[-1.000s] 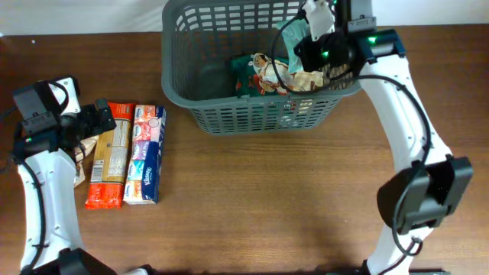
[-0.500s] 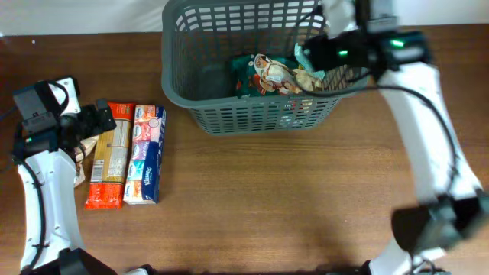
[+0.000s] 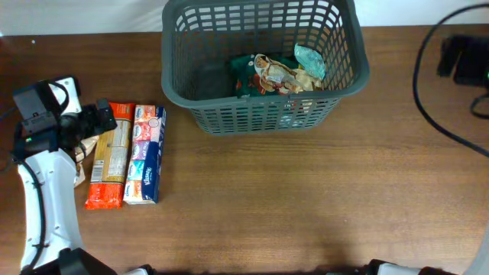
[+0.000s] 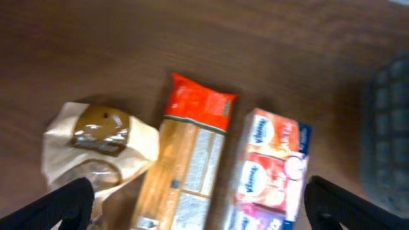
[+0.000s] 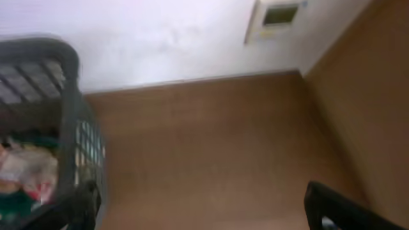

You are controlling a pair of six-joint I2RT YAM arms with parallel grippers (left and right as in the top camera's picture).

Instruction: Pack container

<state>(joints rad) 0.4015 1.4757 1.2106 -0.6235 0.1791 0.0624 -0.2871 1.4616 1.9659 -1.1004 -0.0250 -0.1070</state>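
Sitting well right of left hand (image 3: 102, 119), container (image 3: 260, 114) holds packets (image 3: 279, 72).

Far left of the basket (image 3: 263, 114): white, tube-shaped left arm (image 3: 40, 191) with black joint housings, 1 white block on top, thin black wires alongside. Far right of the basket: black right arm (image 3: 462, 59) housing, 1 green light (image 3: 487, 76), 1 looping black cable (image 3: 418, 76). Blunt black fingertips (image 4: 67, 203) on both wrists.

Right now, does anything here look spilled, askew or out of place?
Nothing stands out. The basket sits upright with packets inside, none spilled; the red packet, tissues and tan bag lie side by side to its left.
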